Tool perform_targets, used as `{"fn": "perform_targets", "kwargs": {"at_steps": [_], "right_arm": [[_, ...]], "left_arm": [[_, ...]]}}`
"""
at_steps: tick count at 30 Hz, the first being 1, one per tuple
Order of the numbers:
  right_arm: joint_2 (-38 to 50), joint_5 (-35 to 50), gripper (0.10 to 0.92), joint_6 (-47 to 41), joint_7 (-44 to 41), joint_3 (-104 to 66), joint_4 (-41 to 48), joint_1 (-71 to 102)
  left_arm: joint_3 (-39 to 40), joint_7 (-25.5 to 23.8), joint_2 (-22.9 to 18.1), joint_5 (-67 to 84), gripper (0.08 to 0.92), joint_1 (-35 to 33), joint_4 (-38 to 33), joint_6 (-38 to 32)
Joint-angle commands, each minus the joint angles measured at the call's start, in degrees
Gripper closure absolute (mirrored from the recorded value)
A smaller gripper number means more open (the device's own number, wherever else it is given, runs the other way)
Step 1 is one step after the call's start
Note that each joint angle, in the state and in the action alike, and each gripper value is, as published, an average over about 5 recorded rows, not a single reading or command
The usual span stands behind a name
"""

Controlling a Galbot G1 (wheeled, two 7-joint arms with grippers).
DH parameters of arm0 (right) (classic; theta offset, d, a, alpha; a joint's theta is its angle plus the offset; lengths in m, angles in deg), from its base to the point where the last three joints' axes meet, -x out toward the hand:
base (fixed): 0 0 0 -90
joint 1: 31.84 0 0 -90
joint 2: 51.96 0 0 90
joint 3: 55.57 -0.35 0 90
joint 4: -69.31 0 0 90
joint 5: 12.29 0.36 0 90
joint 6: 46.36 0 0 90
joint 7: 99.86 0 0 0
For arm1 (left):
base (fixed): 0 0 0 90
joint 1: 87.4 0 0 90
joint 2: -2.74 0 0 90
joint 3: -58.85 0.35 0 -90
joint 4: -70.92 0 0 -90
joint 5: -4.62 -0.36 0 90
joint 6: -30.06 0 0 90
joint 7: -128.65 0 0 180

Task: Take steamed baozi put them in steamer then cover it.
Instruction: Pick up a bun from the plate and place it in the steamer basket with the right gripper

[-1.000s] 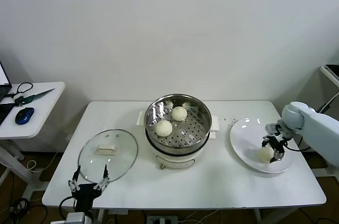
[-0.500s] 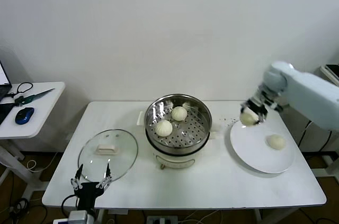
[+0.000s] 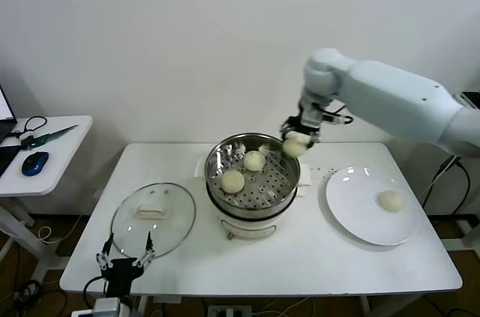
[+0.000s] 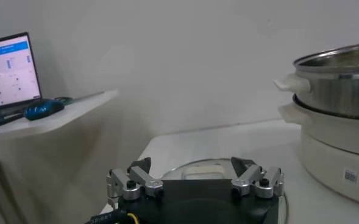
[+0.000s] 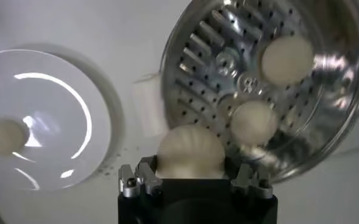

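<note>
- Above round shiny steel steamer [image 3: 253, 174] rim: right gripper [image 3: 295, 143] clamped on cream-white dough bun [image 5: 190, 152], seemingly poised for dropping inside.
- Beside clear glass lid [image 3: 153, 218]: left gripper [image 3: 124, 258] parked, fingers apart.

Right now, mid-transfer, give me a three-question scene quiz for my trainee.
1. How many baozi lie in the steamer?
2. True or false: the lid is on the steamer.
3. What does the right end effector hold? A) lid B) baozi C) plate

Key:
1. Two: one nearer the front, one behind it.
2. False; it lies on the table on the robot's left side, near the open left end effector.
3. B; a baozi over the steamer's rim. One more waits on the plate.
</note>
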Motion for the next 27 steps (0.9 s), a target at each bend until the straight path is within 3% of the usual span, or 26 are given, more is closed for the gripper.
{"fn": "perform_targets", "kwargs": {"at_steps": [1, 27], "right_arm": [[-8.22, -0.17, 0.313, 2.83, -0.11, 2.69, -4.29, 2.03], [-7.93, -1.59, 0.288, 1.45, 0.84, 5.47, -7.32, 6.27]], "left_arm": [[-0.22, 0.05, 0.24, 0.41, 0.177, 0.12, 0.38, 0.12], [-0.69, -0.12, 0.64, 1.49, 0.177, 0.43, 2.15, -0.46]]}}
